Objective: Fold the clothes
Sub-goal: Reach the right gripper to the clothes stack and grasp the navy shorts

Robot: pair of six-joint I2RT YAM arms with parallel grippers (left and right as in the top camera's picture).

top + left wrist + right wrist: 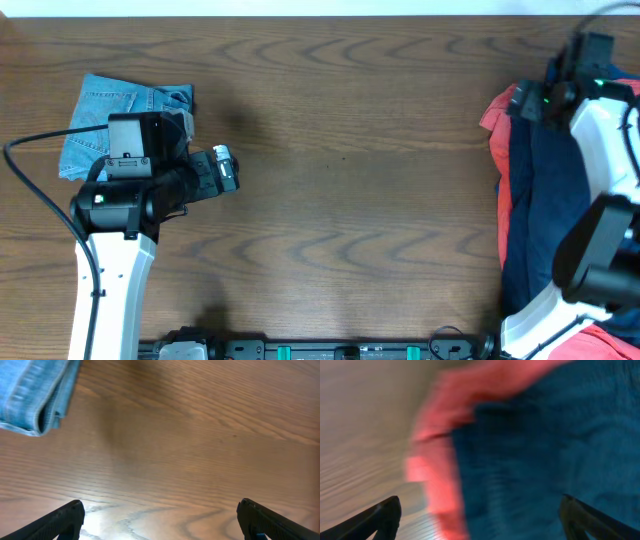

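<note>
A folded light blue denim garment [100,112] lies at the far left of the table; its folded edge shows in the left wrist view [35,395]. My left gripper [228,168] is open and empty over bare wood [160,520], to the right of the denim. A pile of clothes sits at the right edge: a dark blue garment [545,190] over a red one [497,112]. My right gripper [520,100] is open above the pile's far left corner; its blurred wrist view shows the blue garment [545,450] and the red garment [440,460] between the fingers [480,520].
The wooden table [350,180] stretches between the denim and the pile. A black cable [40,185] runs along the left arm. A rail with fittings [340,350] lies along the front edge.
</note>
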